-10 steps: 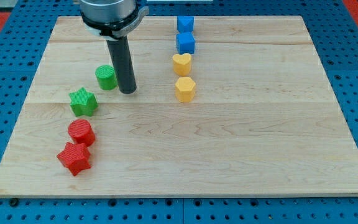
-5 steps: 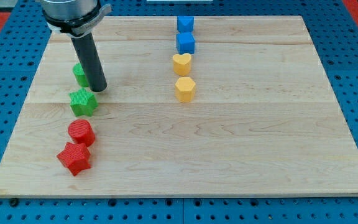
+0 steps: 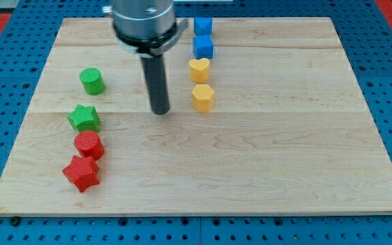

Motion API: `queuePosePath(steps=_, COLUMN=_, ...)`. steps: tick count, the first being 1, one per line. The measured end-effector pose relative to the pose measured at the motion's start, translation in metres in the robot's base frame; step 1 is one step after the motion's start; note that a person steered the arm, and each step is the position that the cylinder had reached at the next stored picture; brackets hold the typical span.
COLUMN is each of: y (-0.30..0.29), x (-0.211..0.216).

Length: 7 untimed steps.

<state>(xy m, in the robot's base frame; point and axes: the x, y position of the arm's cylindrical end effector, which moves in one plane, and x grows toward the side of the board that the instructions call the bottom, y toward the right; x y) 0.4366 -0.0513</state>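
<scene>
My tip (image 3: 160,111) rests on the wooden board (image 3: 264,156) just left of the yellow hexagon block (image 3: 202,97), a small gap apart, touching nothing. Above the hexagon lie a yellow heart block (image 3: 199,69) and a blue cube and a blue triangle block in a column. At the view's left stand a green cylinder (image 3: 92,81), a green star (image 3: 84,118), a red cylinder (image 3: 88,145) and a red star (image 3: 81,173), running down toward the view's bottom.
The board lies on a blue perforated table (image 3: 5,224). The robot's dark grey rod mount (image 3: 143,24) hangs over the board's top middle.
The tip pushed the green cylinder leftward, then swung right to beside the yellow hexagon. The green star has shifted a little left and down.
</scene>
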Motion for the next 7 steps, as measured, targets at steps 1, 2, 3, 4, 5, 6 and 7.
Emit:
queuePosePath(steps=1, y=0.042, x=0.078)
queuePosePath(steps=2, y=0.057, x=0.180)
queuePosePath(steps=3, y=0.053, x=0.182)
queuePosePath(steps=4, y=-0.061, x=0.182)
queuePosePath(steps=5, y=-0.195, x=0.180)
queuePosePath(steps=6, y=-0.250, x=0.155)
queuePosePath(steps=7, y=-0.202, x=0.102)
